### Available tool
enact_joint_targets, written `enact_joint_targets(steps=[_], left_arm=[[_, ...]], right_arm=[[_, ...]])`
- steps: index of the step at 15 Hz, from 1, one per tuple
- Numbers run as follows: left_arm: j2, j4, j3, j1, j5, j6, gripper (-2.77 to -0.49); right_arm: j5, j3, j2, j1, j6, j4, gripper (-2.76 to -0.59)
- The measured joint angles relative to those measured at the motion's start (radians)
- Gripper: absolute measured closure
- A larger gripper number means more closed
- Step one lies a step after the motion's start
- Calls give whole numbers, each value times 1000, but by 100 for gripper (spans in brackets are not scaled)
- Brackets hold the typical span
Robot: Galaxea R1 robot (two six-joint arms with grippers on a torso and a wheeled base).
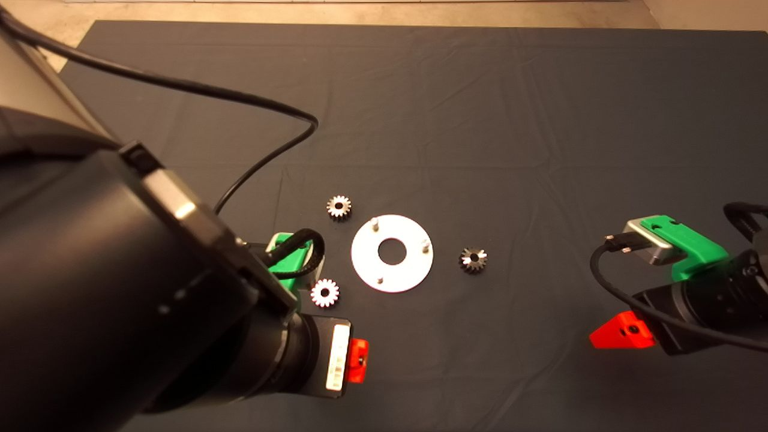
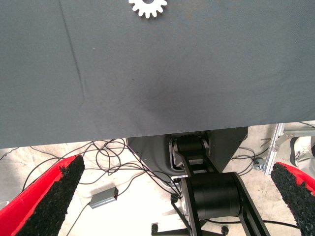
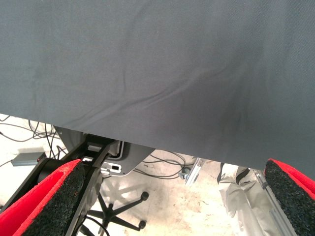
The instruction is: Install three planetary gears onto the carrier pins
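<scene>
The left gripper [image 2: 162,196], fingers spread wide and empty, hangs high over the mat [image 1: 480,108] near one planetary gear [image 1: 324,293]; the right gripper [image 3: 167,196], equally wide and empty, sits at the lower right. Beyond, the white disc [image 1: 392,276] carries three bare carrier pins [image 1: 374,222]. One gear [image 1: 339,207] lies just beside the disc's far left edge, and the third [image 1: 473,259] lies to its right.

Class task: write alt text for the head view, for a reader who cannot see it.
A white disc with three bare carrier pins lies on a dark mat, with three planetary gears loose around it. The left gripper hangs beside the nearest gear; the right gripper waits apart.
</scene>
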Motion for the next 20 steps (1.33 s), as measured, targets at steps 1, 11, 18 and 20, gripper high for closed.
enact_joint_targets(steps=[1, 11, 18, 20], left_arm=[[0, 0, 0, 0, 0, 0, -277], [0, 3, -32, 4, 0, 2, -277], [-6, 105, -162, 133, 0, 133, -277], [-6, 134, -236, 158, 0, 191, -277]], right_arm=[[0, 0, 0, 0, 0, 0, -273], [0, 0, 0, 0, 0, 0, -273], [0, 0, 0, 0, 0, 0, -273], [0, 0, 0, 0, 0, 0, -273]])
